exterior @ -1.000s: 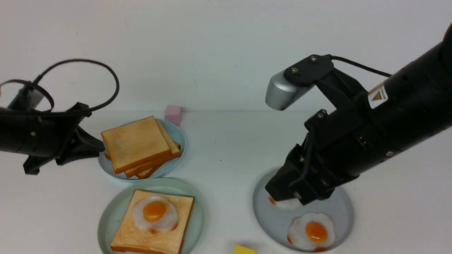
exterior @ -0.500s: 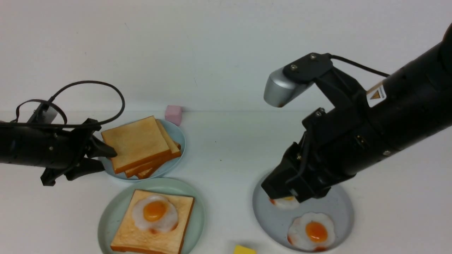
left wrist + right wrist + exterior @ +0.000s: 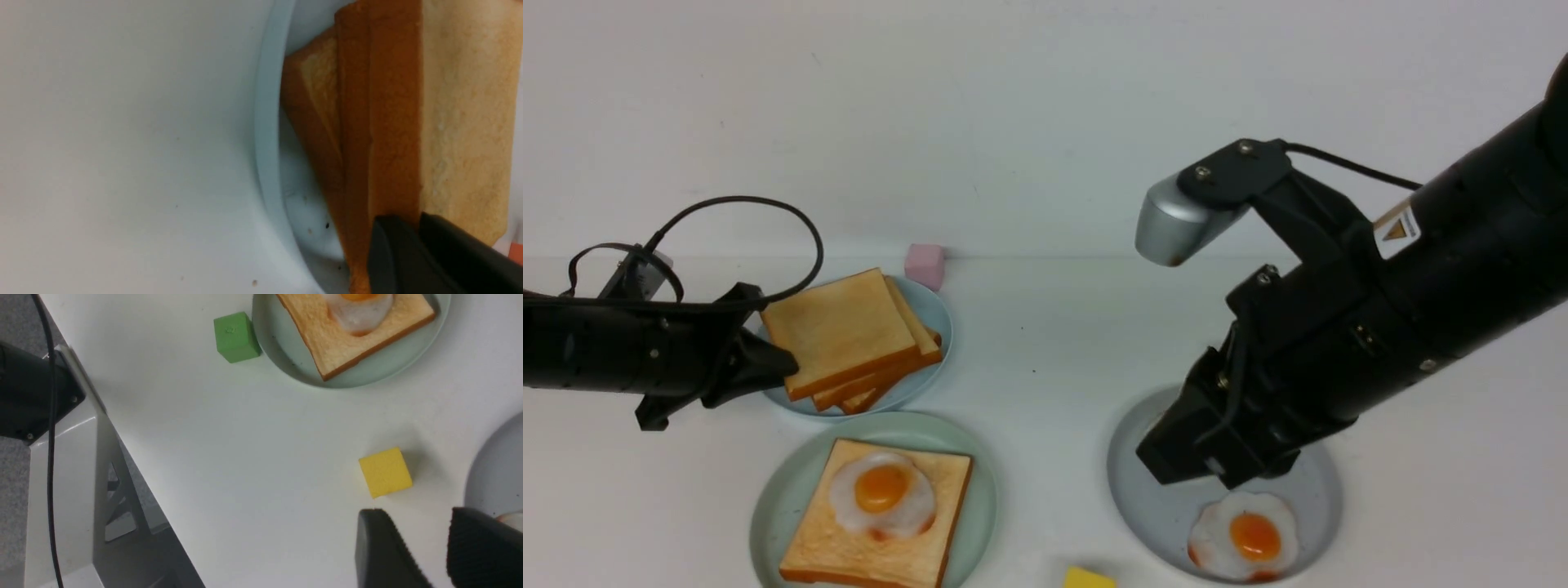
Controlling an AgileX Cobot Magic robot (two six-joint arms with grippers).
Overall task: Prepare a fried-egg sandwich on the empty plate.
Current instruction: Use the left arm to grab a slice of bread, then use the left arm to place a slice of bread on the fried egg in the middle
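Observation:
The mint-green plate (image 3: 768, 498) at the front holds one toast slice (image 3: 849, 547) with a fried egg (image 3: 880, 492) on top; the plate also shows in the right wrist view (image 3: 367, 371). Behind it, a stack of toast slices (image 3: 837, 331) lies on the light-blue plate (image 3: 935, 310). My left gripper (image 3: 780, 365) is shut on the left crust edge of the top slice (image 3: 461, 102), one finger above and one below. My right gripper (image 3: 1184, 465) is open and empty, high over the grey-blue plate (image 3: 1152, 514), beside a fried egg (image 3: 1243, 535).
A pink cube (image 3: 924, 265) sits behind the toast plate. A yellow cube (image 3: 1088, 579) lies at the front between the plates, and a green cube (image 3: 236, 337) sits beside the mint plate. The table's front edge is close by (image 3: 135, 465).
My left gripper moved right to the toast stack and closed on the top slice's edge. My right gripper shifted slightly and now covers the second egg on the grey-blue plate.

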